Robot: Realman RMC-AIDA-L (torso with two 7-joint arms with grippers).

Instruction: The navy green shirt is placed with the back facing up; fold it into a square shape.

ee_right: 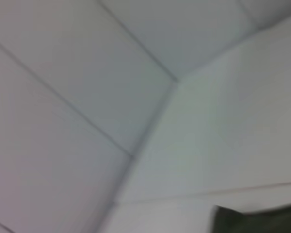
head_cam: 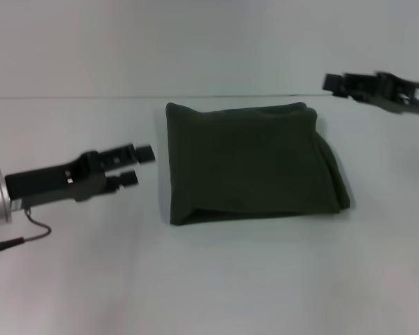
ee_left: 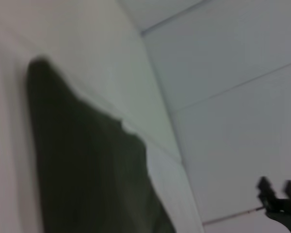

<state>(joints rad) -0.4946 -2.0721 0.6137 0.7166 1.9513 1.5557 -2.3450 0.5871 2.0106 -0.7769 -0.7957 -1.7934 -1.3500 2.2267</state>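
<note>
The navy green shirt (head_cam: pixel 248 162) lies folded into a rough square in the middle of the white table, plain fabric up, and no lettering shows. My left gripper (head_cam: pixel 140 165) hovers just left of its left edge, open and holding nothing. My right gripper (head_cam: pixel 333 83) is raised at the far right, beyond the shirt's upper right corner and apart from it. The left wrist view shows the shirt (ee_left: pixel 87 174) as a dark mass, with the right gripper (ee_left: pixel 277 187) small in the distance. A corner of the shirt (ee_right: pixel 259 219) shows in the right wrist view.
The white table (head_cam: pixel 209 279) spreads around the shirt on all sides. Its far edge meets a pale wall (head_cam: pixel 195 42). A thin cable (head_cam: pixel 21 234) hangs from my left arm near the table's left edge.
</note>
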